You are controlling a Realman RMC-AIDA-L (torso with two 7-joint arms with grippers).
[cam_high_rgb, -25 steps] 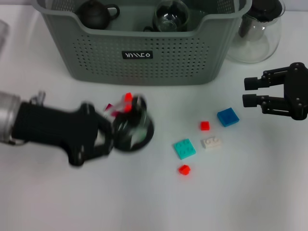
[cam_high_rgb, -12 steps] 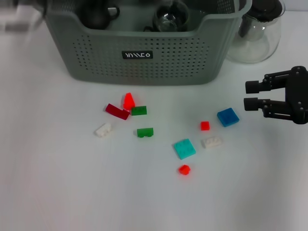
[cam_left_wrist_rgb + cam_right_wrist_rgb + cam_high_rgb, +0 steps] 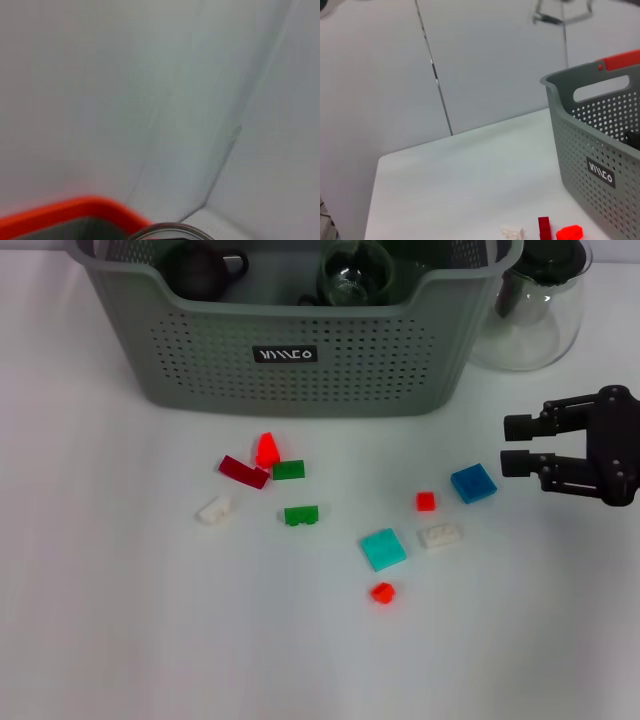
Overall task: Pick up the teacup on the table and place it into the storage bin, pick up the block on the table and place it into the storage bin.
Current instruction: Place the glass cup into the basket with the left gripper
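The grey-green storage bin (image 3: pixel 290 350) stands at the back of the table and also shows in the right wrist view (image 3: pixel 600 150). No teacup stands on the table. Several blocks lie in front of the bin, among them a blue block (image 3: pixel 473 483), a teal block (image 3: pixel 384 549) and a small red block (image 3: pixel 426 501). My right gripper (image 3: pixel 514 444) hovers open just right of the blue block, holding nothing. My left gripper is out of the head view. The left wrist view shows a wall, an orange edge (image 3: pixel 65 210) and a round rim (image 3: pixel 170 231) that I cannot identify.
Inside the bin sit a black teapot (image 3: pixel 200 268) and a round glass vessel (image 3: pixel 352 272). A clear glass pitcher (image 3: pixel 535 305) stands right of the bin. More blocks lie left of centre: red (image 3: pixel 266 449), dark red (image 3: pixel 244 471), green (image 3: pixel 301 514), white (image 3: pixel 214 509).
My left arm, which was low over the left blocks holding something round a second ago, has left the head view. The blocks it covered now show. The right gripper has edged left.
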